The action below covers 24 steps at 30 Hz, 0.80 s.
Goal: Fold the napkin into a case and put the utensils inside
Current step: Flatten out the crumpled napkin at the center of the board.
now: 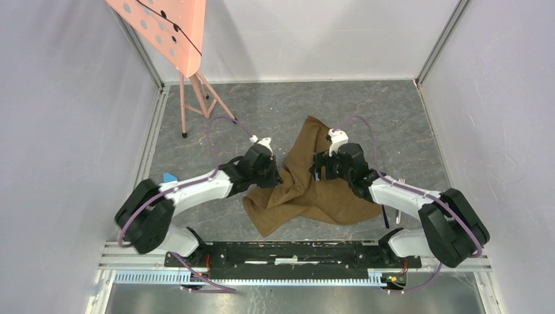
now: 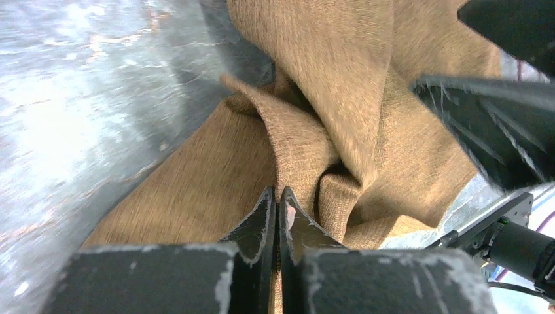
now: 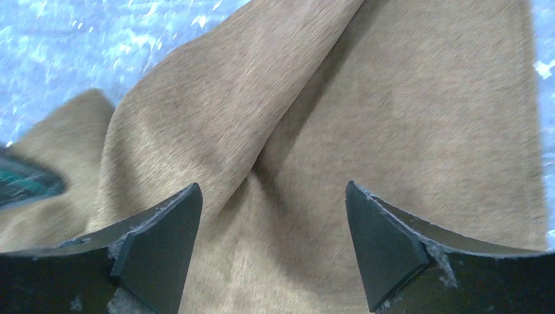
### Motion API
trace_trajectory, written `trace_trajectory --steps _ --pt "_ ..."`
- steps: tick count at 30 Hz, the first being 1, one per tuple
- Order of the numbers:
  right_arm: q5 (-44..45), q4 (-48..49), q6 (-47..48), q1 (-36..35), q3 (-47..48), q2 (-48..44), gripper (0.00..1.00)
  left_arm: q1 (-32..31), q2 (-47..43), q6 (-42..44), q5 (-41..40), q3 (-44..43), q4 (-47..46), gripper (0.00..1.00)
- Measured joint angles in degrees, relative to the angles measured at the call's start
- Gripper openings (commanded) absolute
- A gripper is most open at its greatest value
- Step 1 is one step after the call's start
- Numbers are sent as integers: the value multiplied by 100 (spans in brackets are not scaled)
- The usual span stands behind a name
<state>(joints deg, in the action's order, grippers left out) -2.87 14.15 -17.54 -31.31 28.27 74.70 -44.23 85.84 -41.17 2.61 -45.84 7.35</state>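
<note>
- Napkin lies rumpled mid-bench, bunched into ridges, not yet folded, between the two claws.
- Left claw is pressed together, pinching a raised fold on the napkin's left side.
- Right claw is spread wide over a flatter stretch of cloth, gripping nothing.
- Silver utensil and dark-handled utensil lie on the bench by the right arm, just past the napkin's right edge, partly hidden.
</note>
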Motion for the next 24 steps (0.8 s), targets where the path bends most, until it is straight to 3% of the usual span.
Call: trace_trajectory --steps 7,16,24 --pt "811 -671 356 76 1349 957 96 2 -1663 -9 -855 1023 -70 2" --pt "1449 -1545 802 295 3471 2804 96 13 -2114 -155 -1327 1585 22 2" --pt "1829 -1908 914 400 5029 4133 96 68 -2249 -151 -1755 1469 398 2"
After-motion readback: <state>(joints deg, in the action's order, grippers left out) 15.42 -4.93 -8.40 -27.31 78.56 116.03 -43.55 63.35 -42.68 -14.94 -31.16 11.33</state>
